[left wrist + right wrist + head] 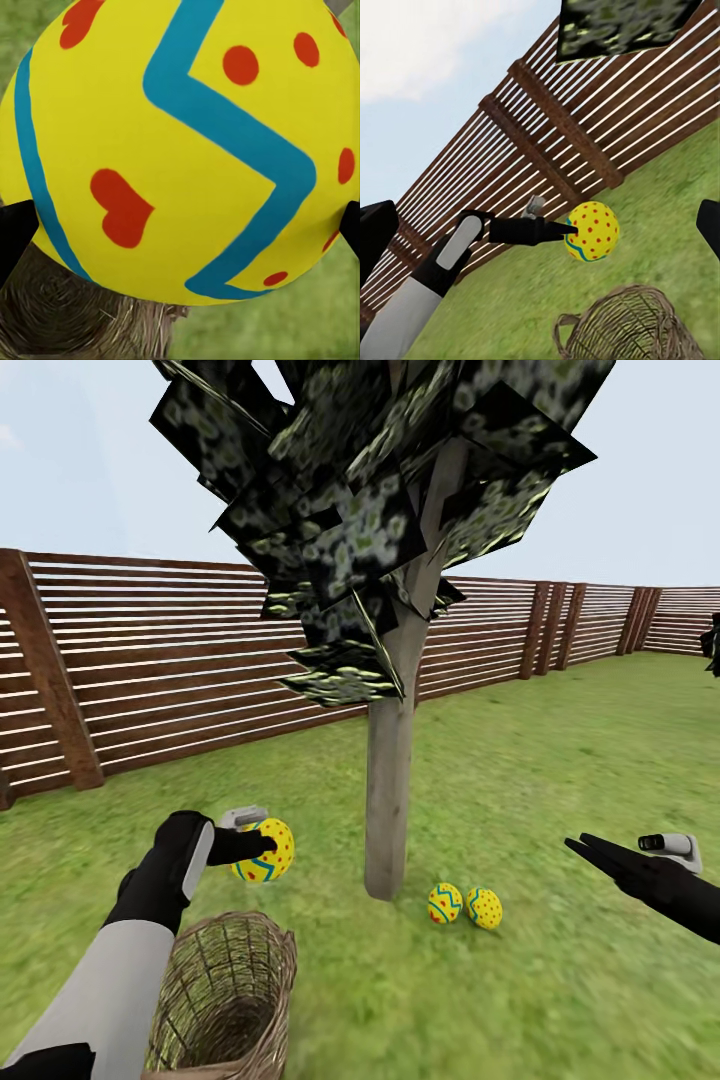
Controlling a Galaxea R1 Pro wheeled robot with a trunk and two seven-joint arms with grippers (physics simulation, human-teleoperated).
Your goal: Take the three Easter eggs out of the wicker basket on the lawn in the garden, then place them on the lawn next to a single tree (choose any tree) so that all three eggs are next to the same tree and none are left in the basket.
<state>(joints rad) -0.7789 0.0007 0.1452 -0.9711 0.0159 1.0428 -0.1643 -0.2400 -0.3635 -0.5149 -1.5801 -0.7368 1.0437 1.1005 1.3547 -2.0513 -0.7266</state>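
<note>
left pincer [262, 847] grips egg [264, 851] above wicker basket [225, 1000], interior looks bare.

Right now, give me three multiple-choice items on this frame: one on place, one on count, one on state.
1. Where is the yellow egg with red dots and blue zigzag that the left pincer grips?
A. above the brown woven wicker basket
B. behind the fence
C. at the right pincer

2. How many yellow dotted eggs lie on the green lawn by the pale grey-brown tree trunk?
A. none
B. two
C. three

3. What is the right pincer doing?
A. gripping an egg
B. holding the basket
C. holding nothing

Key: 1 A, the egg hangs over the basket rim in the head and right wrist views. 2 B, a pair sits beside the trunk base. 3 C, nothing sits at its tips in the head view.
</note>
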